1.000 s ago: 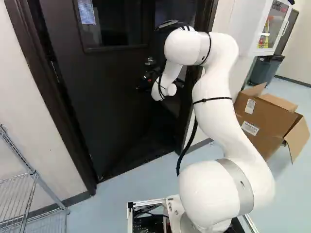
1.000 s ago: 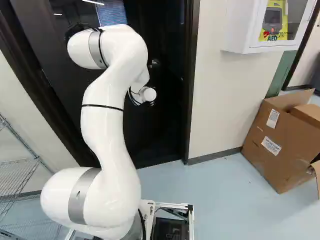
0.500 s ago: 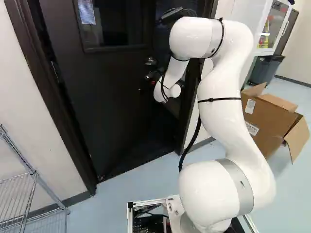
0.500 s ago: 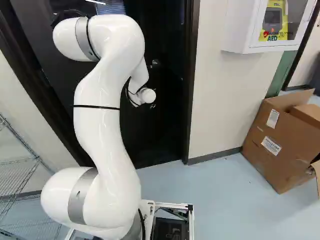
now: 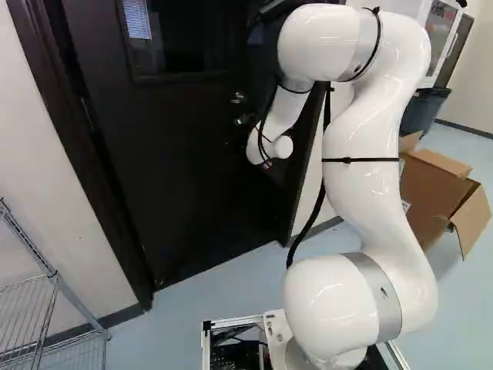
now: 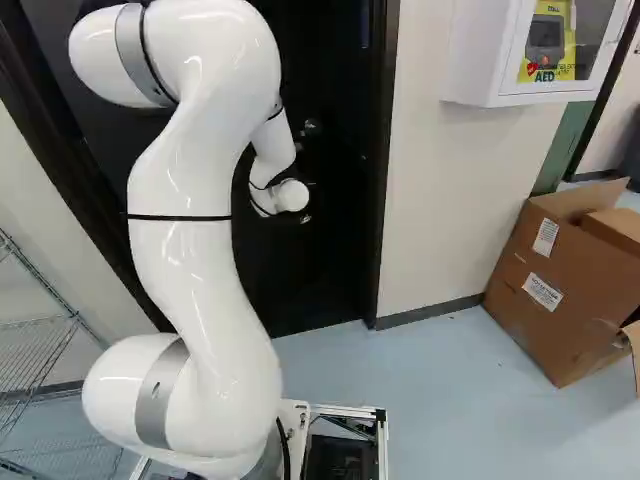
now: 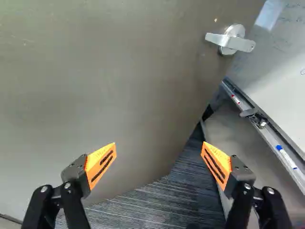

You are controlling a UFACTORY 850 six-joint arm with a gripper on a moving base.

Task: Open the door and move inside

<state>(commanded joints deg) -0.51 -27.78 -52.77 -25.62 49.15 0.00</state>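
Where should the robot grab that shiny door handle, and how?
Probably its flat bar, coming straight at the door, one finger on each long edge. The bar is slim and stands out from its round plate, so the open gripper should fit around it.

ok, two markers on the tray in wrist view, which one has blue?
The marker farther from the door handle, past the dark object on the tray; the other, on the handle's side of that object, shows red.
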